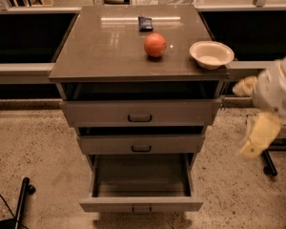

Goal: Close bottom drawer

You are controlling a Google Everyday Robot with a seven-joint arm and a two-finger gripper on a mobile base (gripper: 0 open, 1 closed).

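The bottom drawer (141, 204) is pulled far out of the grey cabinet, and its empty inside faces up. Its narrow front panel has a small dark centre handle (141, 209). Above it, the middle drawer (141, 144) and the top drawer (140, 113) each stand slightly out. My gripper (259, 133) hangs blurred on a white arm to the right of the cabinet, about level with the middle drawer. It is apart from all the drawers and nothing shows in it.
On the cabinet top (100, 56) lie a red-orange fruit (155, 45), a cream bowl (211, 54) at the right edge and a small dark packet (145, 23). A black pole (21, 199) lies on the floor at left. A black stand leg (270, 162) is at right.
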